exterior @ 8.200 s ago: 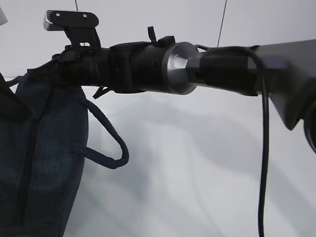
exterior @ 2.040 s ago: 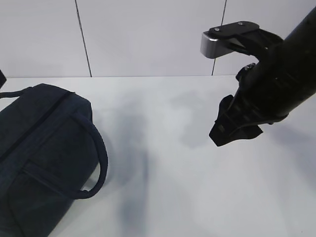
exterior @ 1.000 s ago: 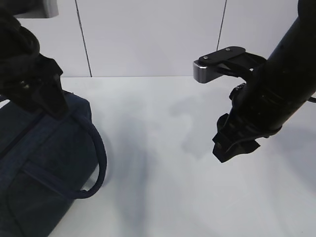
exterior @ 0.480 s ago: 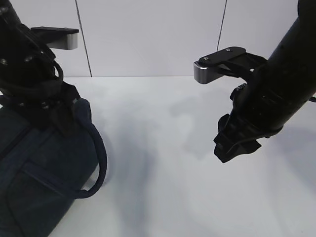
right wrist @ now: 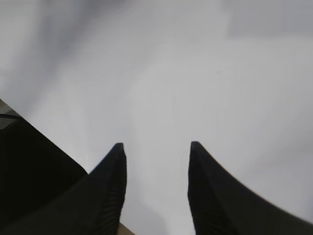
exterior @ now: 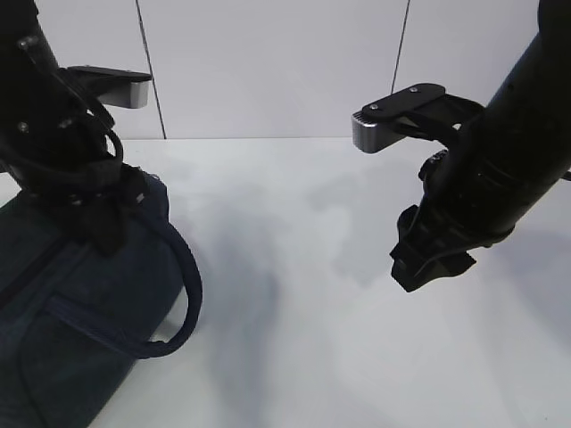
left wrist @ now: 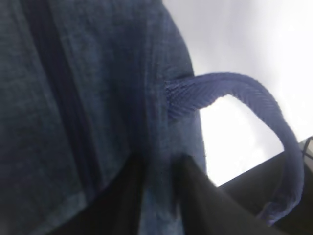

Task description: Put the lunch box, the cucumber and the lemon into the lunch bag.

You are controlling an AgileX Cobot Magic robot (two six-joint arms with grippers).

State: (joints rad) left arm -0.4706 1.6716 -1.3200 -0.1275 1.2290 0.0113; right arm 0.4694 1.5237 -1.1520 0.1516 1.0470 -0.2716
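Exterior view: lunch bag lies lengthwise toward back-right, left hand pinching its fabric; right hand spread.

A white table carries the scene, its far edge meeting a pale panelled wall. The dark navy bag lies directly on it at the left, one looped handle drooping toward the tabletop.
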